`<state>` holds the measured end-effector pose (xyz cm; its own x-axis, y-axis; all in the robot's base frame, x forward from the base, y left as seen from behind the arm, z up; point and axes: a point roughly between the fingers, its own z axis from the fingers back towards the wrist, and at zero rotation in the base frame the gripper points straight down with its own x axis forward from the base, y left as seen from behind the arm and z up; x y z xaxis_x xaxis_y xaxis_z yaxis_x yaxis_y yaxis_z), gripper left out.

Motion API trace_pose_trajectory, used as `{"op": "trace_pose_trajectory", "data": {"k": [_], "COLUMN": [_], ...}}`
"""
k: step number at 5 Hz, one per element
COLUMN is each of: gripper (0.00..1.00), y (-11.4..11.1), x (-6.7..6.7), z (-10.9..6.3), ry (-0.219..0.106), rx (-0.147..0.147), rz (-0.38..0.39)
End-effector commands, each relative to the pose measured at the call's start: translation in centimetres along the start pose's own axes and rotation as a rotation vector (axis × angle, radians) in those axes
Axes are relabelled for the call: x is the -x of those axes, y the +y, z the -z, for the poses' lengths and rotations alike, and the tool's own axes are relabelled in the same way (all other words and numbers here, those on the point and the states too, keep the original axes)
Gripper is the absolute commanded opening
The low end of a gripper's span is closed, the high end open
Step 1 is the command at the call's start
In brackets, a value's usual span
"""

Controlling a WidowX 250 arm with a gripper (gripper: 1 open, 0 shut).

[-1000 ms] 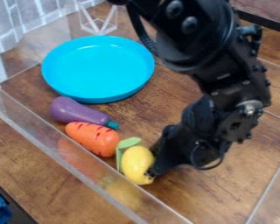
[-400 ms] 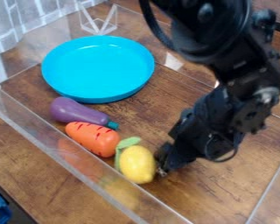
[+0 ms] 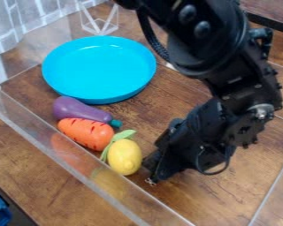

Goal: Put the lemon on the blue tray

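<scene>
Crowding the lemon (image 3: 125,156): carrot (image 3: 86,133), eggplant (image 3: 77,109), clear wall (image 3: 73,168).

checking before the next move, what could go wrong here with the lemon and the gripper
The lemon lies on the wood, touching the carrot and close to the clear wall; a grab could push it into either or squeeze it away. The gripper sits just right of the lemon, not around it, so closing now may miss. The blue tray is far off, with the eggplant between.
</scene>
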<state>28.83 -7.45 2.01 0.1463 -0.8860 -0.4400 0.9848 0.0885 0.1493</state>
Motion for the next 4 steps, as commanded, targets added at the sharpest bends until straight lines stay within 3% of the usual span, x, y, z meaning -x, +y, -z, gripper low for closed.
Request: {"op": "trace_pose_trajectory", "data": {"k": [1, 2, 4], "gripper": [1.0, 1.0, 1.0], "y": [0.4, 0.4, 0.7], "x": [-1.3, -1.9, -0.9], "z": [-1.2, -1.5, -0.8], "ry": [-0.021, -0.021, -0.023], "rx": [-0.027, -0.022, 0.005], "rz": [0.017, 0.026, 0.006]}}
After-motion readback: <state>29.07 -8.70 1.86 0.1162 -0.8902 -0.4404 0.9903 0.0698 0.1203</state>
